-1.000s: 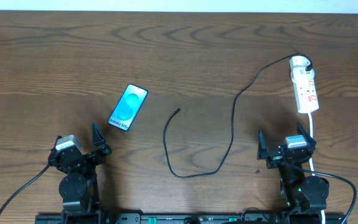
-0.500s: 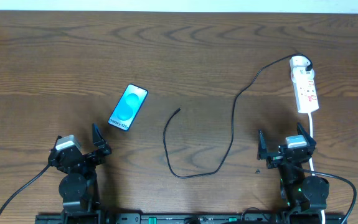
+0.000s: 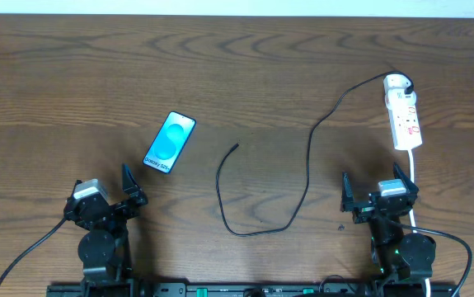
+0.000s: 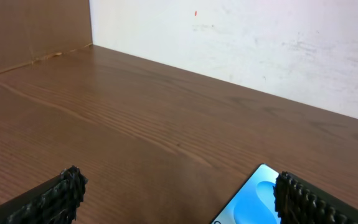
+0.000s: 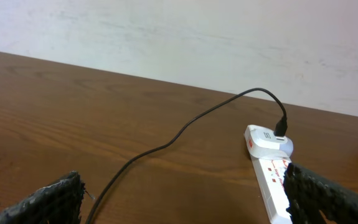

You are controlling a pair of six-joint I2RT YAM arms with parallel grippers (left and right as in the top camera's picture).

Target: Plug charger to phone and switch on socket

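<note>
Dark wood-grain tabletop (image 3: pixel 245 66) is being viewed from above, and a white wall (image 4: pixel 259 50) is being shown behind it in the wrist views. Left of centre, the phone (image 3: pixel 170 143) is lying blue screen up, turned at a slant, with nothing touching it. The charger (image 3: pixel 307 177) is being stretched out to its right. Its plug tip (image 3: pixel 236 146) is lying free on the wood, apart from the phone. The thin black cable is looping toward the near edge and then climbing to the far right, where its other end is being held in the round end of the socket (image 3: pixel 403 120). The socket is lying lengthwise at the right side, and its thick white cord (image 3: pixel 413 177) is being trailed back past the right arm. Near the front edge, the left gripper (image 3: pixel 103 188) is being held wide apart with nothing between its fingers, the phone ahead of it. The right gripper (image 3: pixel 374 183) is likewise being held spread and empty, just short of the socket.
</note>
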